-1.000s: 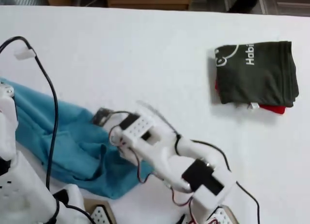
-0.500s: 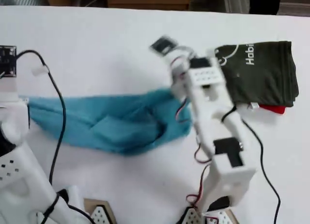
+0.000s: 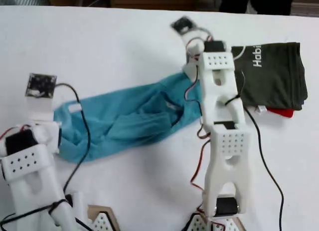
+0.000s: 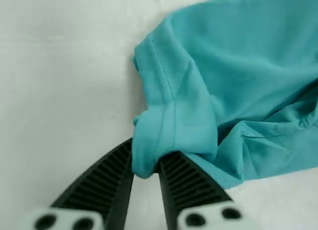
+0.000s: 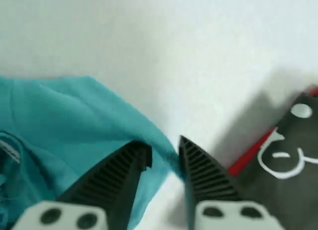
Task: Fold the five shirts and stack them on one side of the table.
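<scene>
Clamped the teal shirt's (image 3: 129,123) end in the left gripper (image 4: 147,163). Pinched the opposite end in the right gripper (image 5: 164,148).

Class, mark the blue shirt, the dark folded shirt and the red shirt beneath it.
blue shirt (image 3: 124,122): high view, crumpled middle.
dark folded shirt (image 3: 271,84): high view, top face.
red shirt (image 3: 281,112): high view, edge peeking out below.

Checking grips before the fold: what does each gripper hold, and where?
Both hold the teal shirt: the left gripper pinches a bunched hemmed edge, the right gripper an edge at the opposite end.
</scene>
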